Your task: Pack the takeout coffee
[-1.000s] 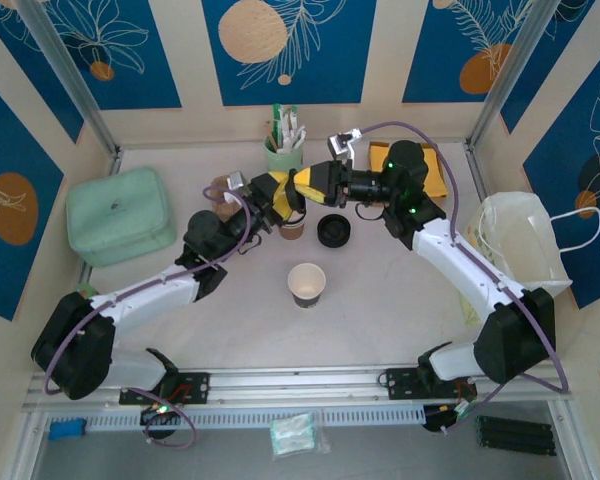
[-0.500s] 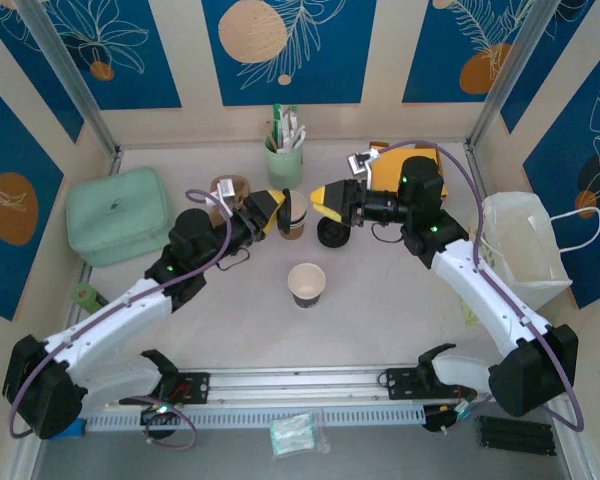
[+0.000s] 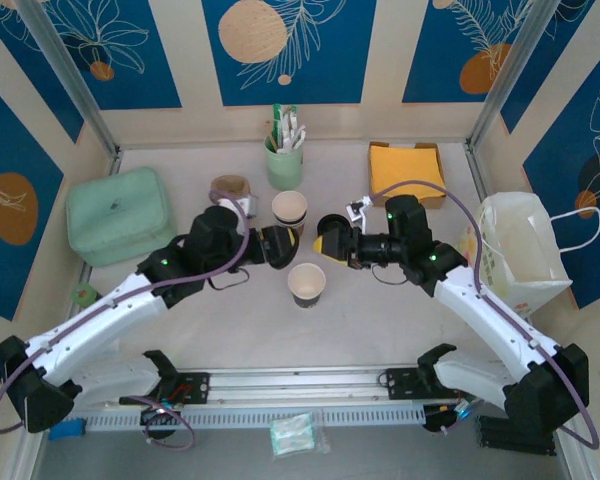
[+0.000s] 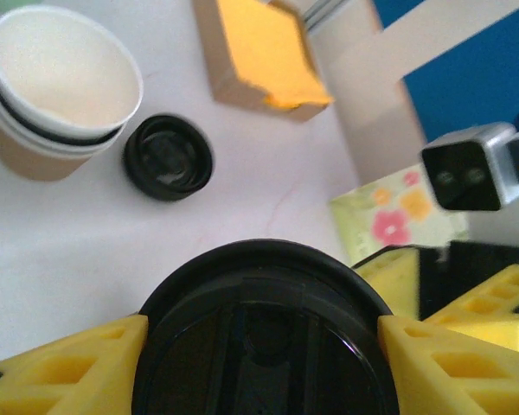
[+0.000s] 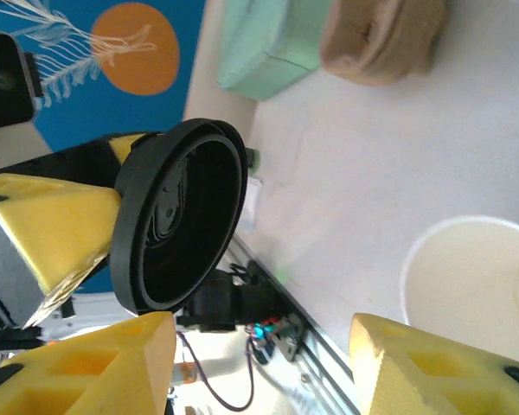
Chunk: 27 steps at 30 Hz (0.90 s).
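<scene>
My left gripper: clamped across round black plastic lid. My right gripper: newly spread, empty. Both drawn nearer open dark grey paper cup; capping likely next.

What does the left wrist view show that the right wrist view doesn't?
Left wrist but not right wrist: nested paper cups, a loose lid beside them, yellow napkins. Right wrist but not left wrist: a mint case, a single open cup. Both: the black lid gripped by the left pincer.
</scene>
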Motion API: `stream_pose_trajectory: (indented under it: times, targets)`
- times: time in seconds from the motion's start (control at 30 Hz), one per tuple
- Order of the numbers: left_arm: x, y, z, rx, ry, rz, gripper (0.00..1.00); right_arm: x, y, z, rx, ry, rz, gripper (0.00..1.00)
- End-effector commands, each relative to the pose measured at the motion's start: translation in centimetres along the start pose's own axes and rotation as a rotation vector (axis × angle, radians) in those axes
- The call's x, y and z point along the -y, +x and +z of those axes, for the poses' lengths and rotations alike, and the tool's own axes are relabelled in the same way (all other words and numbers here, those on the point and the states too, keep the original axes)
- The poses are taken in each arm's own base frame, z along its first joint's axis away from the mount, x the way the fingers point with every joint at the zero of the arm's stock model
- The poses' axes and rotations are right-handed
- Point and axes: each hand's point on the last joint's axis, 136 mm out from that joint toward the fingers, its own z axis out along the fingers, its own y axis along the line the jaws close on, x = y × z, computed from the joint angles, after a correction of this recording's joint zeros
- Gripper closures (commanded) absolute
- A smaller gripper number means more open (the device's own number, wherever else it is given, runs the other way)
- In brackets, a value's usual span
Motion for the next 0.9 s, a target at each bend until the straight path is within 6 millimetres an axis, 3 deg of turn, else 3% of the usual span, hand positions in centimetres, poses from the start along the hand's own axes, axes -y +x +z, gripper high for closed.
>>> stream_pose_trajectory:
  times: [0.0, 0.47, 0.87]
  targets:
    - [-1.1, 1.3, 0.1, -0.030, -0.131, 0.135, 0.39, 2.3, 1.8, -0.5, -0.003, 0.098, -0.023, 0.44]
    - [-0.3, 5.4, 4.9, -0.131, -0.321, 0.375, 0.39, 7.6, 5.9, -1.6, -0.007, 0.226, -0.007, 0.43]
    - [-1.3, 7.2, 7.5, -0.197, -0.426, 0.478, 0.40, 9.6, 6.6, -1.4, -0.015, 0.251, 0.013, 0.44]
